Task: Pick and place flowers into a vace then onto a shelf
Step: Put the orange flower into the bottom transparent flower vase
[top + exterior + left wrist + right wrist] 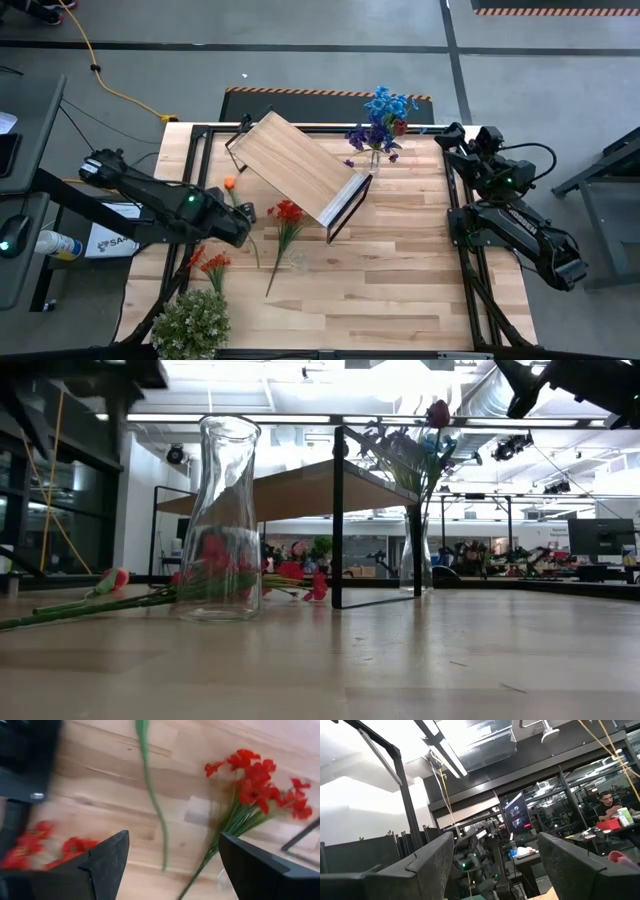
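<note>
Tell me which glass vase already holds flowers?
The far vase behind the shelf, with blue and purple flowers. The near vase is empty.

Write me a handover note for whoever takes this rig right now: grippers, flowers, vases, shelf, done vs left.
Left gripper: open, empty, over the loose flowers on the table's left.
Right gripper: open, empty, waiting at the table's far right edge.
Done: blue and purple flowers stand in a glass vase beside the shelf, on the table, not on the shelf.
Left: red bunch, orange bloom and red-orange sprigs lie flat on the table. Empty vase stands near the red bunch. Nothing is on the shelf yet.
</note>
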Controlling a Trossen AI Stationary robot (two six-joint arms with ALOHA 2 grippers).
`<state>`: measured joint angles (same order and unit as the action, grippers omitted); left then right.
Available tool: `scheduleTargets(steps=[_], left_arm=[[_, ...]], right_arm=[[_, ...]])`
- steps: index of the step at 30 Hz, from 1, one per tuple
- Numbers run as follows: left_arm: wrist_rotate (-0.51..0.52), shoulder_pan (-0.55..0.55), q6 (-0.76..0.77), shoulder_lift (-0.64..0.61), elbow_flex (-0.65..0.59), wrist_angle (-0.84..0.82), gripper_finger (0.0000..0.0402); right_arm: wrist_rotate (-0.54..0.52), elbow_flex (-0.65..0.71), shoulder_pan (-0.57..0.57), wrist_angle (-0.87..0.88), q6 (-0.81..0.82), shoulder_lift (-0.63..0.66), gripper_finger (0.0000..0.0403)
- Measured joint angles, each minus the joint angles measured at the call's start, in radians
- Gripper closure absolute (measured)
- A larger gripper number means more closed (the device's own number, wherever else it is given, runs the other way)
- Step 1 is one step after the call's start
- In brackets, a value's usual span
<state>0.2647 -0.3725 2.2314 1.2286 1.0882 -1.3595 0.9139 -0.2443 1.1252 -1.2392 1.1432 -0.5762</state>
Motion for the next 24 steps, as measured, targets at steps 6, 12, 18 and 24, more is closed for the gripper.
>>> scheduleTargets(steps=[6,12,18,24], left_arm=[[-0.074,0.151,-0.061,0.075,-0.065,0.090,0.0064],[-0.159,0.267,-0.153,0.147,-0.117,0.129,0.0064],[-0.185,0.294,-0.162,0.165,-0.164,0.159,0.0064],[-0.185,0.294,-0.159,0.168,-0.228,0.213,0.0064]], right_arm=[[0.013,0.000,0.000,0.000,0.046,0.000,0.0123],[0.031,0.000,0.000,0.000,0.099,0.000,0.0123],[0.077,0.000,0.000,0.000,0.115,0.000,0.0123],[0.080,-0.003,0.000,0.002,0.115,0.000,0.0123]])
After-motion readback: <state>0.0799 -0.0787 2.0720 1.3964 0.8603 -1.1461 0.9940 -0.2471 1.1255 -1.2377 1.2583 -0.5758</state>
